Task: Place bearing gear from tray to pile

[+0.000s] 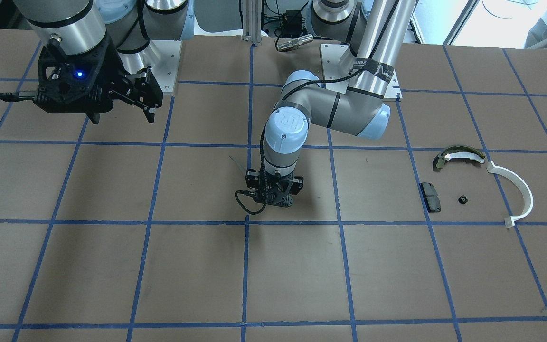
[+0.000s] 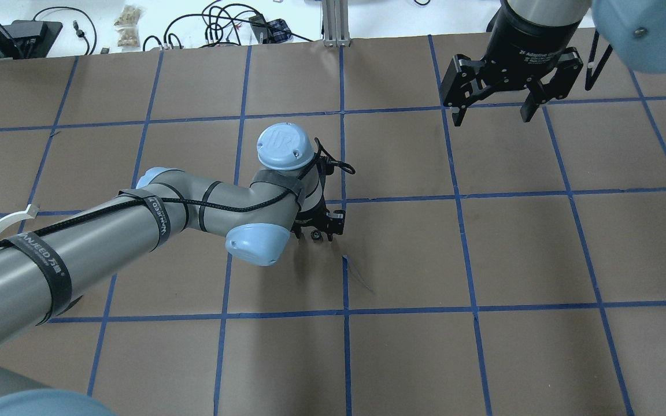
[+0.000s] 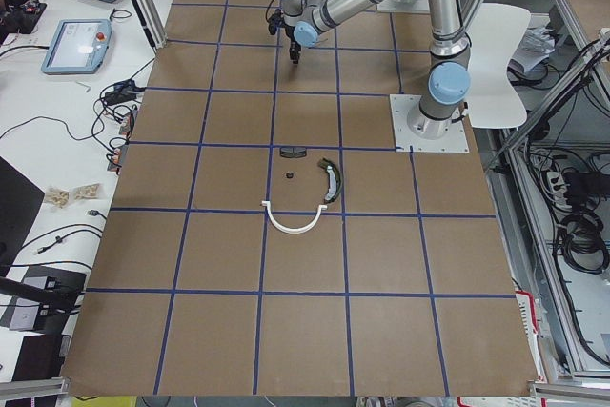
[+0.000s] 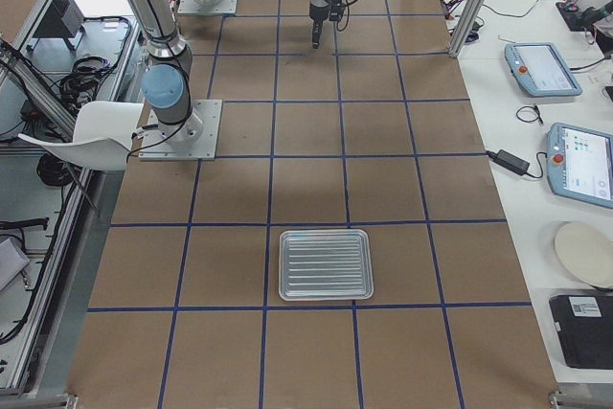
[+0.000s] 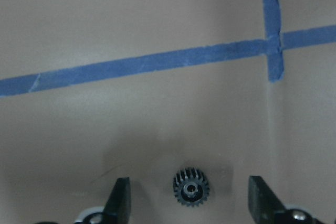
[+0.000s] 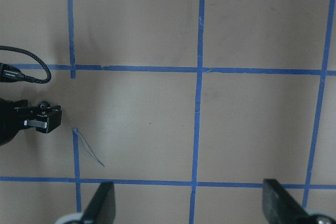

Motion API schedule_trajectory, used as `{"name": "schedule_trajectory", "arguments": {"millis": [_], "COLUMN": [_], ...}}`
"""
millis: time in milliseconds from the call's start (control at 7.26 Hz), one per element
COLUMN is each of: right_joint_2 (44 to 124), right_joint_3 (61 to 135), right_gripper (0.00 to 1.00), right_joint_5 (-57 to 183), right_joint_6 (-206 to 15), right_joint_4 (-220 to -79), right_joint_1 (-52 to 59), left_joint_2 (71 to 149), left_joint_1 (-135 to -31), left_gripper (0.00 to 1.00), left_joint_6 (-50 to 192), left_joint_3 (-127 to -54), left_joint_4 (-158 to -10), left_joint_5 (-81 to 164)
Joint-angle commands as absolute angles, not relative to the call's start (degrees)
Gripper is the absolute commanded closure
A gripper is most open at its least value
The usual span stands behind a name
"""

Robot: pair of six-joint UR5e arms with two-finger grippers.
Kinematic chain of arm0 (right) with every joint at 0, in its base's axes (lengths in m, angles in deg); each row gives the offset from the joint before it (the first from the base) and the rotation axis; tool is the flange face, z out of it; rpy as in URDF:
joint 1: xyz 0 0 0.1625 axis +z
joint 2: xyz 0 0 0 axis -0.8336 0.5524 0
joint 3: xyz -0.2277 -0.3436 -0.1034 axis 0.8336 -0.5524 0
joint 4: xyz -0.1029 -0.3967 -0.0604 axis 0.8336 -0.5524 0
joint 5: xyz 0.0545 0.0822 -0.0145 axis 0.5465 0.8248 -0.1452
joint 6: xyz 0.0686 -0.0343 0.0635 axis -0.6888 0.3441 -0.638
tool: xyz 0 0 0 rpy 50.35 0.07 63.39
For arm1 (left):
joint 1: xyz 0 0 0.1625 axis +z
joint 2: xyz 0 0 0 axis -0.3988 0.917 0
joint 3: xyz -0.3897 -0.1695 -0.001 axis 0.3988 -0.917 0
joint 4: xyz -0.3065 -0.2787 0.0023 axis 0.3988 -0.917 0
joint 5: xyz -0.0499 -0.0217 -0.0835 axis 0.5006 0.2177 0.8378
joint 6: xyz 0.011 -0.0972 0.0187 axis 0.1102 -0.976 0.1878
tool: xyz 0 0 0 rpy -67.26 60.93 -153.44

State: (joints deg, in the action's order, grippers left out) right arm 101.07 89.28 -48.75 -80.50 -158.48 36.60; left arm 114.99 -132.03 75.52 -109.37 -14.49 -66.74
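The bearing gear (image 5: pixel 191 188), small, black and toothed, lies flat on the brown table between the open fingers of my left gripper (image 5: pixel 189 181); neither finger touches it. From overhead the gear (image 2: pixel 314 235) sits near the table's middle, just under the left wrist. The pile lies far off on my left side: a white arc (image 1: pixel 515 190), an olive-and-white shoe (image 1: pixel 457 156), a black pad (image 1: pixel 430 196) and a small black part (image 1: pixel 463 199). The silver tray (image 4: pixel 325 264) rests on my right side with nothing in it. My right gripper (image 2: pixel 491 118) hangs open and empty above the table.
Blue tape lines (image 1: pixel 249 223) divide the brown table into squares. A loose thread lies near the gear. Cables and tablets (image 4: pixel 542 68) lie on the white bench past the far edge.
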Motion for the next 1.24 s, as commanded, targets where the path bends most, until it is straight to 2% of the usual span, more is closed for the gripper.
{"name": "schedule_trajectory", "arguments": {"millis": [0, 276, 413, 689, 827, 1102], "right_joint_2": [101.3, 101.4, 101.5, 101.6, 101.7, 101.8], "right_joint_3": [90.3, 90.3, 90.3, 90.3, 90.3, 90.3], "right_gripper": [0.00, 0.00, 0.00, 0.00, 0.00, 0.00], "right_joint_5": [-49.3, -49.5, -49.4, -49.1, -48.6, -48.6], "right_joint_6": [-80.5, -80.6, -80.8, -81.2, -81.2, -81.2], "right_joint_4": [-158.6, -158.7, -158.4, -160.1, -160.3, -160.6], "right_joint_1": [36.0, 35.6, 35.6, 35.6, 35.6, 35.6], "left_joint_2": [114.9, 114.0, 112.5, 110.8, 110.5, 110.1], "left_joint_1": [-131.8, -131.0, -128.6, -117.7, -111.7, -97.0], "left_gripper": [1.00, 1.00, 1.00, 1.00, 1.00, 1.00], "left_joint_6": [75.7, 76.4, 77.0, 87.4, 92.1, 107.0], "left_joint_3": [-109.1, -107.9, -105.6, -95.3, -92.5, -93.2], "left_joint_4": [-14.5, -15.4, -20.4, -36.3, -40.4, -42.6], "left_joint_5": [-66.7, -66.9, -67.2, -67.2, -67.4, -67.9]}}
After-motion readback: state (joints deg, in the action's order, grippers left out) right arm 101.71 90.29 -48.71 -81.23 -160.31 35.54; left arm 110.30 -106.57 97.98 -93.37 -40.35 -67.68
